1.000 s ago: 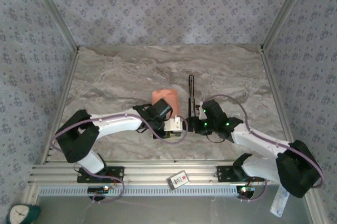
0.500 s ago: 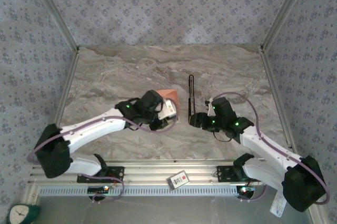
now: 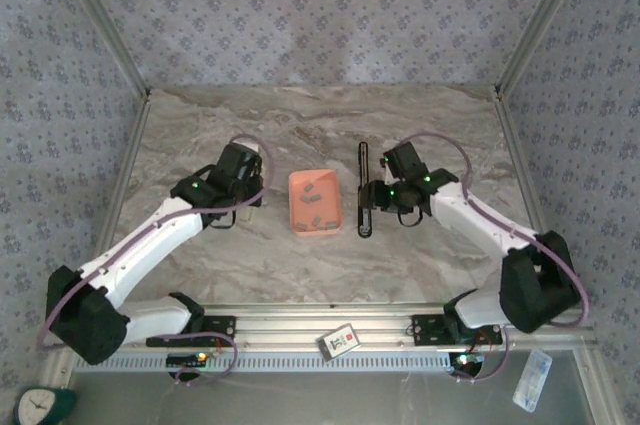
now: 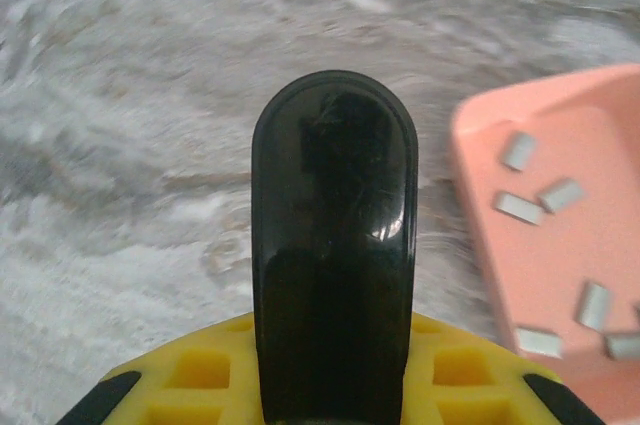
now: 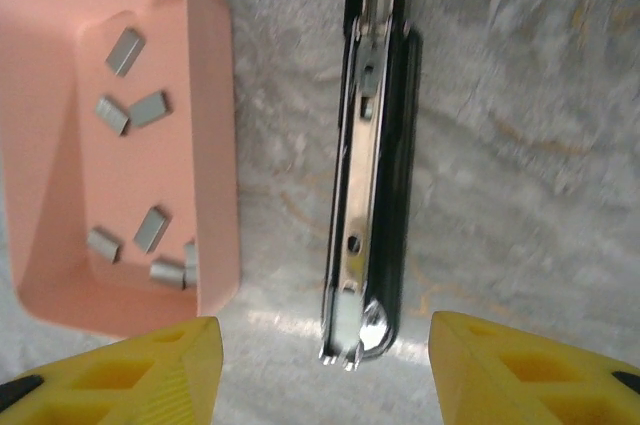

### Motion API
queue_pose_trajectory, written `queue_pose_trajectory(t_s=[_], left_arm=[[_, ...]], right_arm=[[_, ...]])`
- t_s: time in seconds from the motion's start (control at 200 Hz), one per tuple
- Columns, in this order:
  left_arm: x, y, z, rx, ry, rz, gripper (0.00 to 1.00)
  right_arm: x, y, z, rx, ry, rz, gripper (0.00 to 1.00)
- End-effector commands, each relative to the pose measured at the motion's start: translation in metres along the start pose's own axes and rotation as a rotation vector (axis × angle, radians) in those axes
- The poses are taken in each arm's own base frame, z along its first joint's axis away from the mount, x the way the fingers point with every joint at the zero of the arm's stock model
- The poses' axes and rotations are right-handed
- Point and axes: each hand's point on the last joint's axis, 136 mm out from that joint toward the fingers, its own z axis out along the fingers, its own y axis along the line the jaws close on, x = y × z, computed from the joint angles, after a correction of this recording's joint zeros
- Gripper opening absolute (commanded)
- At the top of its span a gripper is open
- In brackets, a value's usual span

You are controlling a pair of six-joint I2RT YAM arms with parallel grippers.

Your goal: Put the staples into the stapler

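The stapler (image 3: 363, 160) lies opened flat on the marble table, black with its metal channel (image 5: 358, 175) facing up. Just left of it stands the salmon tray (image 3: 292, 207), with the staples (image 3: 312, 200) as several short grey strips inside. My right gripper (image 3: 372, 197) hovers over the stapler's near half. It is open (image 5: 325, 350), its yellow fingertips (image 5: 150, 370) set either side of the stapler's near end without touching it. The staples (image 5: 150, 230) lie loose in the tray (image 5: 215, 145). My left gripper (image 3: 243, 160) holds a smooth black object, left of the tray (image 4: 480, 175); its yellow fingers (image 4: 335, 145) hang over bare table.
Patterned walls close in the table on three sides. A metal rail (image 3: 300, 330) runs along the near edge with a small card (image 3: 342, 341) on it. Open marble (image 3: 300, 125) lies behind the tray and stapler.
My left arm has swung away to the left from over the tray, so the tray and its staples now show. My right gripper has moved farther along the stapler and opened slightly wider.
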Motion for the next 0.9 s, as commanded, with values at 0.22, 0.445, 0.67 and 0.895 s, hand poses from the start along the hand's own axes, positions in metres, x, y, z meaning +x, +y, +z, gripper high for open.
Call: queue_pose_trajectory(t_s=[0.22, 0.445, 0.67, 0.895], left_arm=[[0.011, 0.049, 0.046, -0.175, 0.031, -0.237, 0.0], [0.025, 0.061, 0.074, -0.193, 0.088, -0.266, 0.0], [0.038, 0.063, 0.095, -0.202, 0.141, -0.274, 0.03], [0.046, 0.06, 0.111, -0.19, 0.186, -0.281, 0.17]], right_arm=[[-0.037, -0.03, 0.036, 0.156, 0.063, -0.081, 0.59], [-0.065, -0.027, 0.057, 0.128, 0.067, -0.093, 0.59], [-0.088, -0.024, 0.076, 0.109, 0.067, -0.102, 0.59], [-0.103, -0.026, 0.092, 0.115, 0.074, -0.105, 0.59]])
